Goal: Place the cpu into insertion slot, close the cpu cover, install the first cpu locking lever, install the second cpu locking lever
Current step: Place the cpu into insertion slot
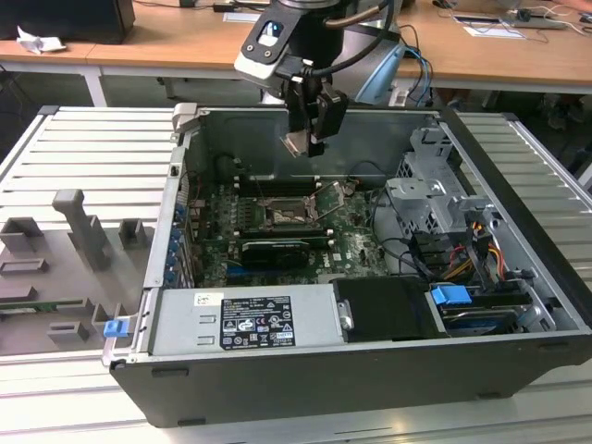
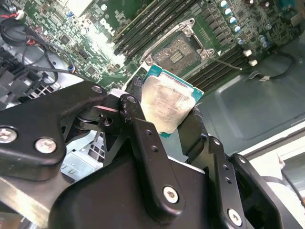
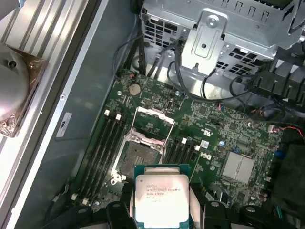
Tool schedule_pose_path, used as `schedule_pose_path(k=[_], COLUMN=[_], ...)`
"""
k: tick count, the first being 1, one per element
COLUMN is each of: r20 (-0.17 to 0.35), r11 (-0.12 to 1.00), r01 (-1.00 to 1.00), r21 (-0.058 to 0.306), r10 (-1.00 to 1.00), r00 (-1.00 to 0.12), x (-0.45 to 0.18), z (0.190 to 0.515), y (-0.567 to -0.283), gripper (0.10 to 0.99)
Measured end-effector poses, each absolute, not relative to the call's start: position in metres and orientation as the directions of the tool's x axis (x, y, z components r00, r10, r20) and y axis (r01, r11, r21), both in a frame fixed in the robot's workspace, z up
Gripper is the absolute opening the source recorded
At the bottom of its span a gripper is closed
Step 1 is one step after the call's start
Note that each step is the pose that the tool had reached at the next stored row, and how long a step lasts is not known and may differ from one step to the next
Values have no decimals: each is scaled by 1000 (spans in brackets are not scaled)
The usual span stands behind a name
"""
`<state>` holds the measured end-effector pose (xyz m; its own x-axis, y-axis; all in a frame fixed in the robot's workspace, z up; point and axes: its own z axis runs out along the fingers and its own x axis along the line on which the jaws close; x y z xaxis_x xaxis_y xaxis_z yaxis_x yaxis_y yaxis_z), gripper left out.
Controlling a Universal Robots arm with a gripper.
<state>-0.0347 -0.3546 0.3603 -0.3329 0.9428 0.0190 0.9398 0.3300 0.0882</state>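
My gripper hangs above the open computer case, shut on the cpu. In both wrist views the cpu shows its pale metal face and green edge, clamped between the two black fingers. Below it on the green board lies the insertion slot, a dark square socket with a silvery rim and nothing in it. The cpu cover stands swung up at the socket's right side in the exterior view. The cpu is well clear of the board.
Long black memory slots flank the socket on both sides. A grey drive cage with cables stands on the exterior view's right, and a power supply box at the case front. A grey fixture tray lies outside, on the exterior view's left.
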Motion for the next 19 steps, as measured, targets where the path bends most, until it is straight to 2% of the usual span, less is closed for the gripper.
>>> schedule_pose_path(k=[19], r20=[19], r11=[45], r01=[995], r21=[88], r10=[999], r00=[-47], x=[-35], z=[357], y=[-355], gripper=[541])
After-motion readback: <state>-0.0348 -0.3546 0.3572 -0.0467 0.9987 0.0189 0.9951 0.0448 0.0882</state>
